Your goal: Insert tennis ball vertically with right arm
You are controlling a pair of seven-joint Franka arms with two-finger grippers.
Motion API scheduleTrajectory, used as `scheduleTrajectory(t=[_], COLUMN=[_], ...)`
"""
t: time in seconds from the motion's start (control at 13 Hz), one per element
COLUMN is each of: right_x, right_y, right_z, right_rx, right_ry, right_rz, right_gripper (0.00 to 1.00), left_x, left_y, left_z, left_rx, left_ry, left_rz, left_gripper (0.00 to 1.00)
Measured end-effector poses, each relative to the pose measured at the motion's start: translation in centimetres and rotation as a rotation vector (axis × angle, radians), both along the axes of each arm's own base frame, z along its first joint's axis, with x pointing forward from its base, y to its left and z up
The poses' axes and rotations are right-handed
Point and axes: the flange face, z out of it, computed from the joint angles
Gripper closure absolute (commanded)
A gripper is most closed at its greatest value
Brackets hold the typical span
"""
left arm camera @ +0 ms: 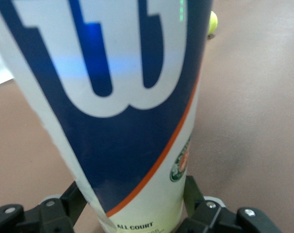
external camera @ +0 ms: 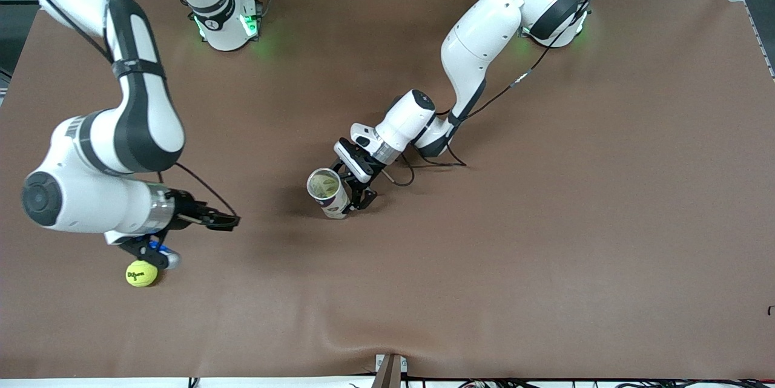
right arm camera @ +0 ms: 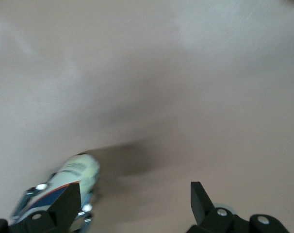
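- The right gripper [external camera: 162, 255] is seen well above the table [external camera: 545, 224] at the right arm's end, its fingers spread apart and clamped on nothing.
- The tennis ball [external camera: 141, 273] is found on the table below that gripper's fingertips, not enclosed.
- Near the table's middle, an open-topped ball can [external camera: 327, 192] is held upright, clamped by the left gripper [external camera: 354, 197]; its blue-and-white label [left arm camera: 118, 97] is seen in the left wrist view.

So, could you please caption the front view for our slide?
Left gripper holds the open tennis ball can upright mid-table; open right gripper well above the tennis ball.
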Motion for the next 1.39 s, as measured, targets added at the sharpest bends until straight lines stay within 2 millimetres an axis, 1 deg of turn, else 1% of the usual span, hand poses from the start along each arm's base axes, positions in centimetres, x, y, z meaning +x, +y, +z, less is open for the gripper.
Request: scheduleTrajectory(t=[0.15, 0.31, 0.54, 0.77, 1.0, 1.16, 1.23, 1.39], right_x=[0.4, 1.3, 3.2, 4.8, 6.0, 6.1, 6.0, 6.0], right_y=[-3.5, -6.5, -9.7, -13.0, -16.3, -18.0, -18.3, -18.4], right_z=[-1.5, -3.3, -6.3, -9.5, -12.3, -14.8, -15.8, -16.6], right_rx=[-0.047, -0.077, -0.129, -0.217, -0.283, -0.3, -0.301, -0.301], right_ry=[-0.004, -0.042, -0.161, -0.268, -0.375, -0.396, -0.392, -0.386], right_rz=[0.071, 0.125, 0.262, 0.419, 0.561, 0.598, 0.602, 0.608], right_gripper=[0.0, 0.0, 0.0, 0.0, 0.0, 0.0, 0.0, 0.0], left_x=[0.0, 0.1, 0.1, 0.1, 0.1, 0.1, 0.1, 0.1], left_y=[0.0, 0.0, 0.0, 0.0, 0.0, 0.0, 0.0, 0.0], left_z=[0.0, 0.1, 0.1, 0.1, 0.1, 0.1, 0.1, 0.1], left_rx=[0.0, -0.001, -0.002, -0.002, -0.002, -0.002, -0.002, -0.002], left_ry=[-0.001, -0.001, -0.002, -0.002, -0.003, -0.003, -0.003, -0.003], left_rz=[0.001, 0.001, 0.002, 0.002, 0.002, 0.002, 0.002, 0.002], left_gripper=[0.14, 0.14, 0.14, 0.14, 0.14, 0.14, 0.14, 0.14])
